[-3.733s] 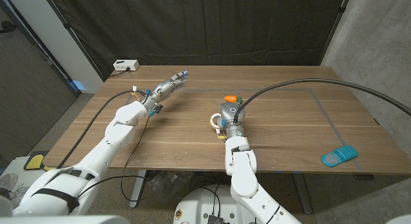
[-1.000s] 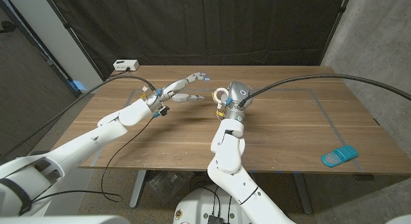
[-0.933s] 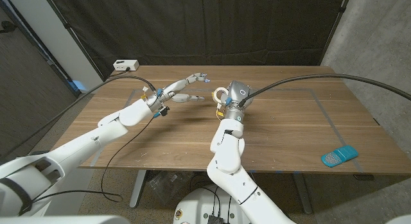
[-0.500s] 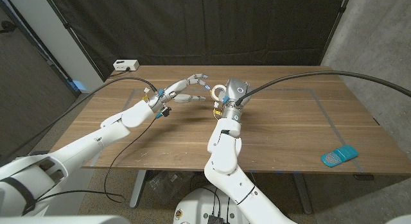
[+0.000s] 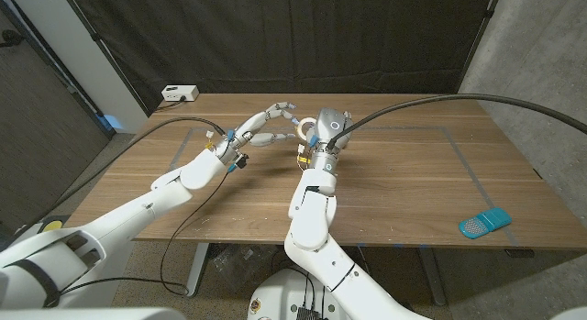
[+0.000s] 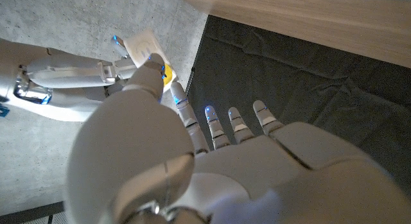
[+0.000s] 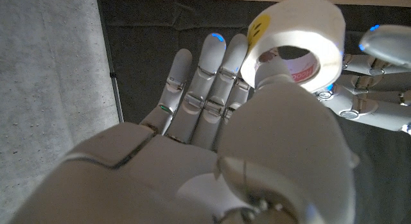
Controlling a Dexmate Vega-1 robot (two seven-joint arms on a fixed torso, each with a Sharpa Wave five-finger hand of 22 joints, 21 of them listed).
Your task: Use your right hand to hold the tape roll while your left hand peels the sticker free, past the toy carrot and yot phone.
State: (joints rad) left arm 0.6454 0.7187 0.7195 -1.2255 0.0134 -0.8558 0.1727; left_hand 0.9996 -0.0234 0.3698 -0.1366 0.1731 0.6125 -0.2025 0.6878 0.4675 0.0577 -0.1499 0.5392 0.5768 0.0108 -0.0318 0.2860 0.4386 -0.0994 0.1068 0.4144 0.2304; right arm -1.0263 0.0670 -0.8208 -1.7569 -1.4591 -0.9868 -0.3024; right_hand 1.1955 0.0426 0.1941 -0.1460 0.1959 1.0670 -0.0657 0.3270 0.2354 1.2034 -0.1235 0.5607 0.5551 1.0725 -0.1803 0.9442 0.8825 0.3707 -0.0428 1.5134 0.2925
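Both arms have closed in above the surface (image 5: 413,192), upper centre of frame. Right hand (image 5: 323,135) grips tape roll (image 5: 302,129) aloft; left hand (image 5: 266,124), fingers spread, reaches the yellow sticker (image 7: 259,26). Peel still pending.

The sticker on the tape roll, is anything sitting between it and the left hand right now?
Nothing visible does. The right hand holds the tape roll up off the table, yellow sticker on its rim, and the left hand reaches right up to the roll with only open air between.
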